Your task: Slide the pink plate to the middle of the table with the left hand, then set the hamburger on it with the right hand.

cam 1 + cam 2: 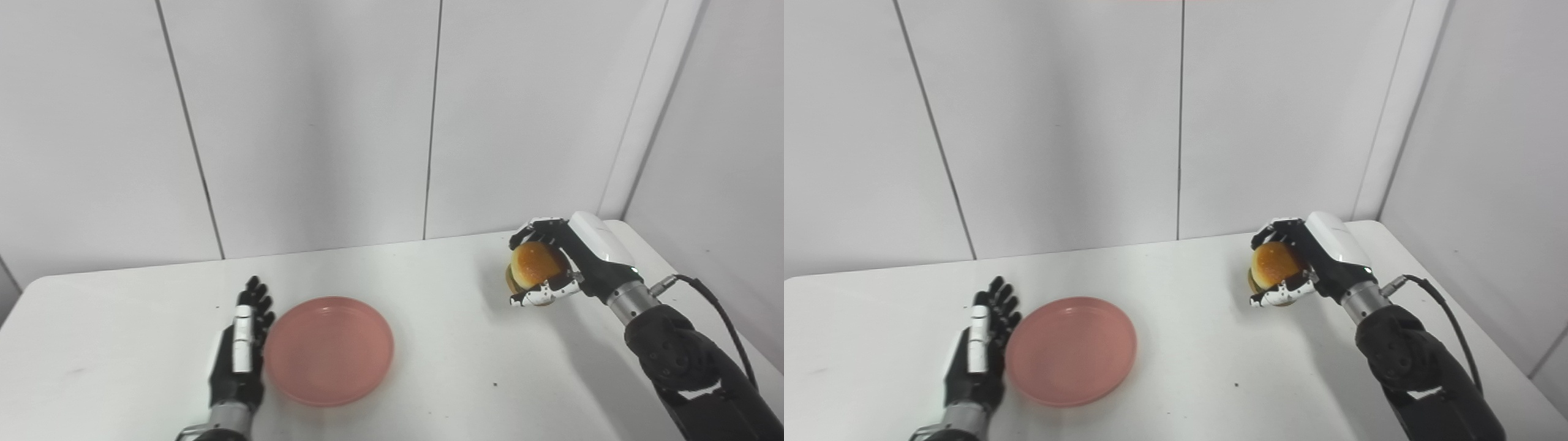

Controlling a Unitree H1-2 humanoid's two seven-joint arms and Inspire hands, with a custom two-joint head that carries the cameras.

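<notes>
Pink plate [329, 350] lies flat on the white bench [429, 294], left of centre, nothing on it. Left hand [242, 346] stands edge-on w/ its side against the plate's left rim, fingers [256, 297] straight and released, pointing away from the robot, gripping nothing. Right hand [554, 269] is over the bench's right rear area, near the wall corner, well apart from the plate. Its fingers [539, 228] curl over the hamburger [534, 266] from above w/ thumb under, grasping it; orange bun top faces the camera. Whether the hamburger is touching the bench or just above it can't be told. Black cable [716, 312] runs off the right wrist.
</notes>
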